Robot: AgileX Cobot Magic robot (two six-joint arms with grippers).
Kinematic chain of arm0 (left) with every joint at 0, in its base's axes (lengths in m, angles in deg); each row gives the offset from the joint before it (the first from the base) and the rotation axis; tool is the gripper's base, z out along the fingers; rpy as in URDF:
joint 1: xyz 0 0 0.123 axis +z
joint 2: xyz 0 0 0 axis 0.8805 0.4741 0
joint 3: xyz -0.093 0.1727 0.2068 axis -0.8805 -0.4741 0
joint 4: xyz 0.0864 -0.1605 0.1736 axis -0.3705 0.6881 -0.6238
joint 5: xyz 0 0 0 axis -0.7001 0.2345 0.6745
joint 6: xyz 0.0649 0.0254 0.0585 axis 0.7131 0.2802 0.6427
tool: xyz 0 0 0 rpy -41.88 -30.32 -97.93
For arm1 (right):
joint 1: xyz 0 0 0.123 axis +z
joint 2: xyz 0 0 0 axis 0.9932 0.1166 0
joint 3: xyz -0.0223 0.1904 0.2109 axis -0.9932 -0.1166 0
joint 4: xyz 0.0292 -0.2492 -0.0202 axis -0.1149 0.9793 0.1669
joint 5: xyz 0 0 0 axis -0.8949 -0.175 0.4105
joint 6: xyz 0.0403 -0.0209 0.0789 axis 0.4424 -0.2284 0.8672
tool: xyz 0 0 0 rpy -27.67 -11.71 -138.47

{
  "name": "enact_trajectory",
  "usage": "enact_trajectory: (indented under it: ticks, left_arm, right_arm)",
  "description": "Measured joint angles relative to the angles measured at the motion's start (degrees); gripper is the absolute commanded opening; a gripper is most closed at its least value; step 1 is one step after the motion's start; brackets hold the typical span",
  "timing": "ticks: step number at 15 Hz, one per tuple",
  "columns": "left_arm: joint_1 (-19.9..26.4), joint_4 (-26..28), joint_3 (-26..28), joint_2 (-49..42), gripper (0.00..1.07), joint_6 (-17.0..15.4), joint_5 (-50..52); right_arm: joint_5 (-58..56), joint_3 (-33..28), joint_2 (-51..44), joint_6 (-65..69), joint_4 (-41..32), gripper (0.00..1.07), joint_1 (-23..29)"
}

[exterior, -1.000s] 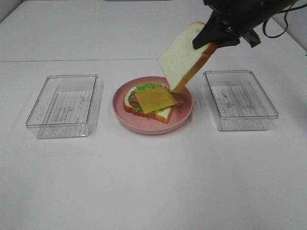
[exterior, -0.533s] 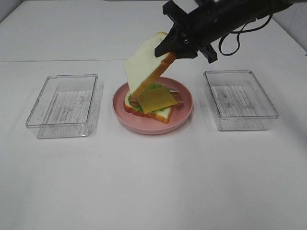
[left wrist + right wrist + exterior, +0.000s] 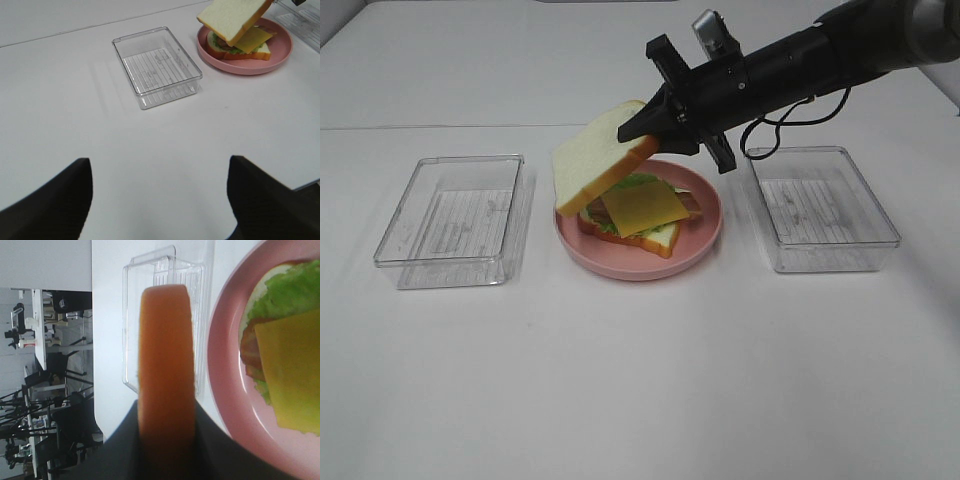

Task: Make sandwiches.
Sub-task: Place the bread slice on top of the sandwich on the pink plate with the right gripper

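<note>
Top bread slice (image 3: 600,163), white with an orange-brown crust, held tilted in the air above the left part of the open sandwich stack (image 3: 632,215); its free end hangs past the plate's left rim, its gripped end is the higher one. The right gripper (image 3: 655,118) pinches this slice by one crust edge, jaws pressed against both faces. The stack lies on the round pink plate (image 3: 705,232) at the middle of the white counter (image 3: 640,380): a bottom bread slice, green lettuce, a brown-red strip, and a yellow cheese square (image 3: 642,207) uppermost. The held slice is apart from the cheese.

The step in hand appears to be capping the sandwich. To do it well, the slice should be brought level, shifted rightward until its outline sits over the bottom slice, then lowered until it rests on the cheese before the jaws part; released at this tilt it would likely slide off toward the plate's left rim and drag the cheese askew.

The left gripper (image 3: 160,200) is clear of the work, jaws spread and holding nothing, over bare counter.

Counts: two bread slices, one cheese square, one lettuce leaf, one plate, two clear plastic trays, left tray (image 3: 450,220) and right tray (image 3: 820,207), flanking the plate, neither holding any food.
</note>
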Motion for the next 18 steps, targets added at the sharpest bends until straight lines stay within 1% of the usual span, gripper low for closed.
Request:
enact_trajectory:
  ticks: [3, 6, 13, 16, 18]
  left_arm:
    - [0.0, 0.0, 0.0, 0.0, 0.72, 0.0, 0.0]
    - [0.0, 0.0, 0.0, 0.0, 0.72, 0.0, 0.0]
    - [0.0, 0.0, 0.0, 0.0, 0.72, 0.0, 0.0]
    - [0.0, 0.0, 0.0, 0.0, 0.72, 0.0, 0.0]
    - [0.0, 0.0, 0.0, 0.0, 0.72, 0.0, 0.0]
  right_arm:
    - [-1.6, 0.0, 0.23, -0.46, 0.0, 0.0, 0.0]
    - [1.15, 0.0, 0.23, -0.52, -0.23, 0.0, 0.0]
    - [1.32, 0.0, 2.35, -0.52, -1.32, 0.0, 0.0]
    - [2.58, 0.0, 2.35, 0.29, -0.34, 0.01, 0.0]
    - [2.64, 0.0, 2.35, 1.26, 2.18, 0.19, 0.0]
